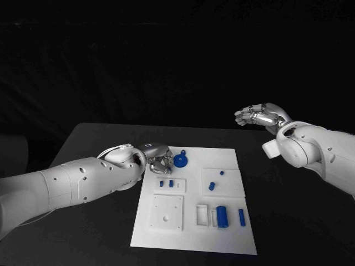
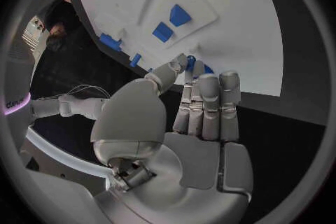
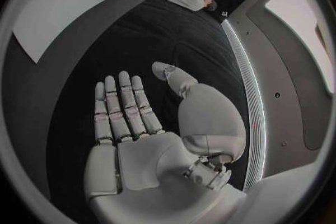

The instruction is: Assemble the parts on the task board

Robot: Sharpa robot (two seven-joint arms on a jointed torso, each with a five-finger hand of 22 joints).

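**No readable text**

No word, number, brand or sign can be made out. The board [image 1: 195, 195] and its blue parts [image 1: 221, 215] carry no print that shows. The left wrist view has a few dark letters on a lit strip at the circle's rim, too small and cut off to read.

The task board [image 1: 226, 235] is plain white, lying on a black table [image 1: 90, 138] in the lower middle of the head view. The parts are blue: a round piece [image 1: 181, 161] and a long cylinder [image 1: 222, 214]. Both hands, left [image 1: 153, 158] and right [image 1: 260, 116], are silver on white arms.
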